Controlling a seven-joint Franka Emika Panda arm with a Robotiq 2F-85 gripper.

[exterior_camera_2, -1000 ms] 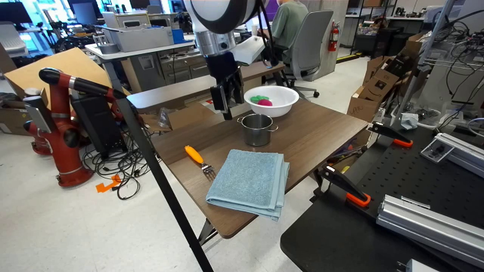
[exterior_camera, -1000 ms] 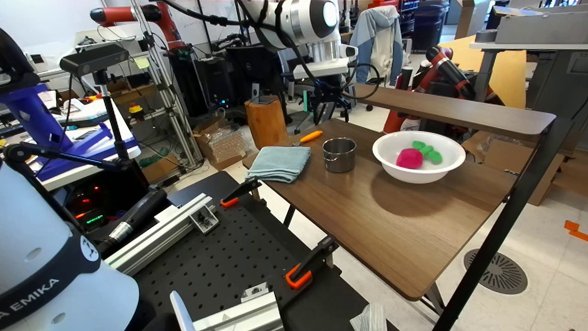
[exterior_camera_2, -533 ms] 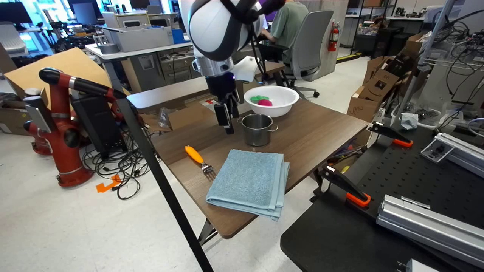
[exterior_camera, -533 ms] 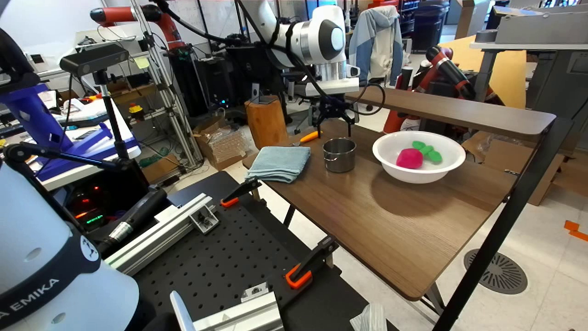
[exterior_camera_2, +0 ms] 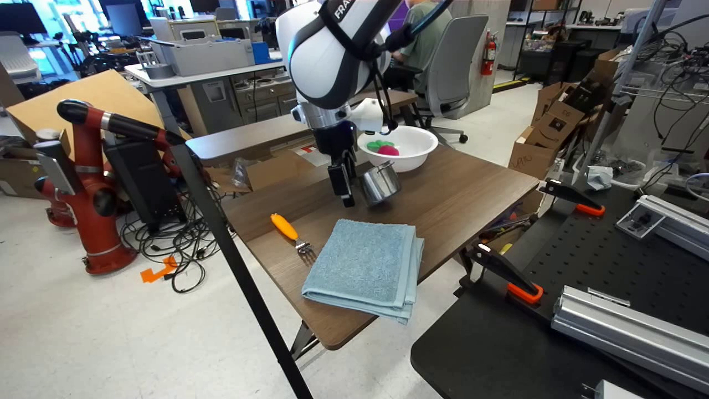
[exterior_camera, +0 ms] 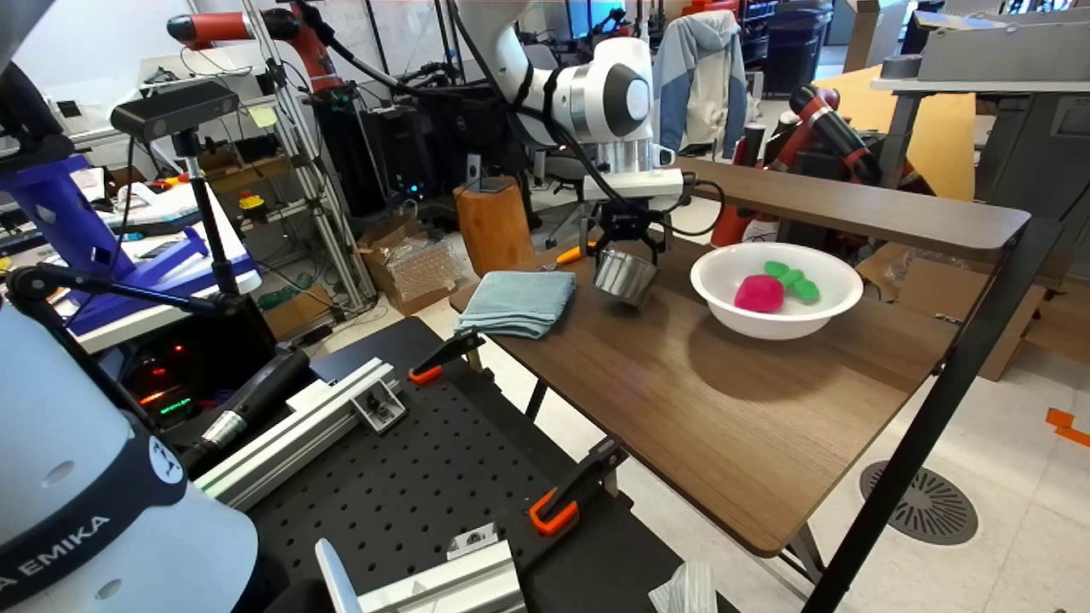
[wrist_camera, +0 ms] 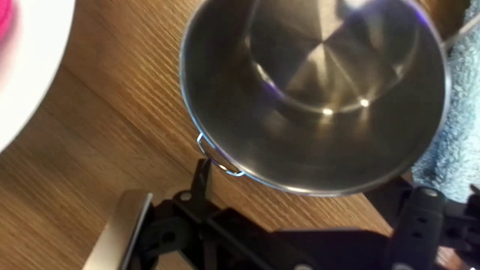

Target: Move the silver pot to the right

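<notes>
The silver pot [exterior_camera: 626,279] is tipped over to one side on the brown table [exterior_camera: 681,409], its mouth leaning toward the gripper. It shows tilted in both exterior views [exterior_camera_2: 380,184]. In the wrist view I look into the pot [wrist_camera: 311,150]. My gripper [exterior_camera: 626,254] is at the pot's rim, fingers wide apart. In the wrist view one finger [wrist_camera: 203,176] is at the wire handle [wrist_camera: 221,165]. The other finger [wrist_camera: 392,197] is partly behind the rim at the pot's other side. I see no firm clamp on the pot.
A white bowl [exterior_camera: 779,322] with a pink thing [exterior_camera: 760,294] and a green thing [exterior_camera: 792,281] stands beside the pot. A folded blue towel [exterior_camera_2: 363,260] and an orange-handled fork [exterior_camera_2: 285,227] lie on the table's other side. A raised shelf [exterior_camera: 851,200] runs along the far edge.
My gripper has come down to the pot, moving toward the bowl side in the last half second. The pot stood upright before and is now tilted. Bowl, towel and fork have not moved.
</notes>
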